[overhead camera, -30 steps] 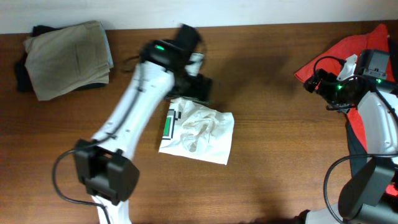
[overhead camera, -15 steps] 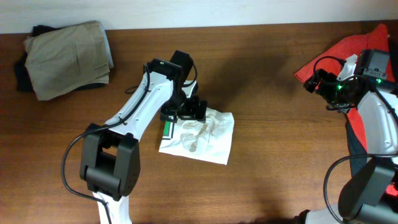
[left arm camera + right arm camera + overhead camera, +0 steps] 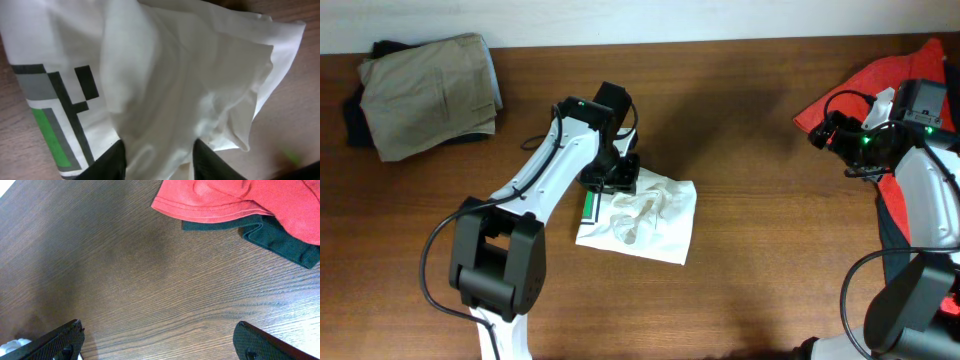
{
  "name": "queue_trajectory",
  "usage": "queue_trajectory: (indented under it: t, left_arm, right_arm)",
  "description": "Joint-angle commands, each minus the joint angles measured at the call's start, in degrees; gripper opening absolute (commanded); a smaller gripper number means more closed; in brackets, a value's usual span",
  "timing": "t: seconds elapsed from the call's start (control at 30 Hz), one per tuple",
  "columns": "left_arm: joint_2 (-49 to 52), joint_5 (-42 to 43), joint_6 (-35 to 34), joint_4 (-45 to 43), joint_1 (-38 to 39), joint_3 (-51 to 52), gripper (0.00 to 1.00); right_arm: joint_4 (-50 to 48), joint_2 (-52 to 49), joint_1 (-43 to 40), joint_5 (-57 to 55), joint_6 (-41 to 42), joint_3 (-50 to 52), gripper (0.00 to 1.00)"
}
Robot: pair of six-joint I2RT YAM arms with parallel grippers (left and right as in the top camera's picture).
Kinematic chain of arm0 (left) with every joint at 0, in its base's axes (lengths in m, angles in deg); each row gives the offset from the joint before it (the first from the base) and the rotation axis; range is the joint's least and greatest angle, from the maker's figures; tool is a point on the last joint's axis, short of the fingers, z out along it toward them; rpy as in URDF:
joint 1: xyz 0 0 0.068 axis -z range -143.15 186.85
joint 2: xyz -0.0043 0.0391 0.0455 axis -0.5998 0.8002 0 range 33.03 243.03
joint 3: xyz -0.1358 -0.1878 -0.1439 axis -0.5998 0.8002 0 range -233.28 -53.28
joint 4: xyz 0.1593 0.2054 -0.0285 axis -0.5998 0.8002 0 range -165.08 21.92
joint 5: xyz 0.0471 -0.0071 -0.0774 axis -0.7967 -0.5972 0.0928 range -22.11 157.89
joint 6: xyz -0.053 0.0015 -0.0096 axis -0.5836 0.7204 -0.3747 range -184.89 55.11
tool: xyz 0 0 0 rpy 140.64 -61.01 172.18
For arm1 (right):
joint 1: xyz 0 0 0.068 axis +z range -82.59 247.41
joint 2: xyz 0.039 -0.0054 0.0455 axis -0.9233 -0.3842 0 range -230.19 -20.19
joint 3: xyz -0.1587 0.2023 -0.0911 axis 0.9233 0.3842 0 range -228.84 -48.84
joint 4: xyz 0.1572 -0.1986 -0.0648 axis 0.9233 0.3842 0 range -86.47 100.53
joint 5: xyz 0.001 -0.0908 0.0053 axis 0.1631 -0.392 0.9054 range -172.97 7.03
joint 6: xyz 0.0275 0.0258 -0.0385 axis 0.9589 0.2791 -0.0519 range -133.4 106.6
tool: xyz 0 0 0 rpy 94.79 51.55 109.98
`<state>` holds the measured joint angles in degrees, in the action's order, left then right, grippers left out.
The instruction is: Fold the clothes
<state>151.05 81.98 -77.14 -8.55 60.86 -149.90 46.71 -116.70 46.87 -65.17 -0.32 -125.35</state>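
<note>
The white shirt (image 3: 645,215) lies bunched in the middle of the table, its green, dark-edged patch (image 3: 589,201) at its left side. My left gripper (image 3: 617,178) is just above the shirt's upper-left part. In the left wrist view its black fingers (image 3: 112,161) are closing above the white shirt (image 3: 200,75), with the green patch (image 3: 50,137) just to the left. My right gripper (image 3: 825,130) hovers open at the far right; in the right wrist view the right gripper (image 3: 159,341) has only bare wood between its fingers.
A folded khaki garment (image 3: 430,90) lies on a dark one (image 3: 353,120) at the back left. A red garment (image 3: 850,92) over a dark garment (image 3: 280,237) lies at the right edge, beside the right arm.
My left arm swung down from the back to just above the shirt's upper-left part, then its jaws started to close. The right arm stayed still.
</note>
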Motion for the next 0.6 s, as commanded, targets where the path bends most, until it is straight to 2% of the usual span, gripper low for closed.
queue_trajectory:
  t: [0.0, 0.03, 0.07, 0.13, 0.47, 0.57]
  left_arm:
    - [3.48, -0.37, 0.92, -0.28, 0.87, 0.37, 0.28]
    - [3.69, -0.37, 1.27, -0.57, 1.18, 0.37, 0.22]
    - [3.69, -0.37, 1.29, -1.44, 1.62, 0.37, 0.1]
    - [3.69, -0.28, 1.25, -2.93, 2.23, -0.09, 0.02]
    - [3.69, 0.04, 1.22, -4.33, 5.01, -7.48, 0.01]
    - [3.69, 0.07, 1.22, -6.27, 5.64, -7.87, 0.07]
  right_arm:
    - [-0.17, 0.63, 0.02, -0.35, -0.13, -1.07, 0.99]
    - [-0.17, 0.63, 0.02, -0.35, -0.13, -1.07, 0.99]
    - [-0.15, 0.63, 0.02, -0.35, -0.13, -1.07, 0.99]
    - [-0.15, 0.63, 0.02, -0.35, -0.13, -1.07, 0.99]
    - [-0.17, 0.63, 0.02, -0.35, -0.13, -1.07, 0.99]
    - [-0.15, 0.63, 0.02, -0.35, -0.13, -1.07, 0.99]
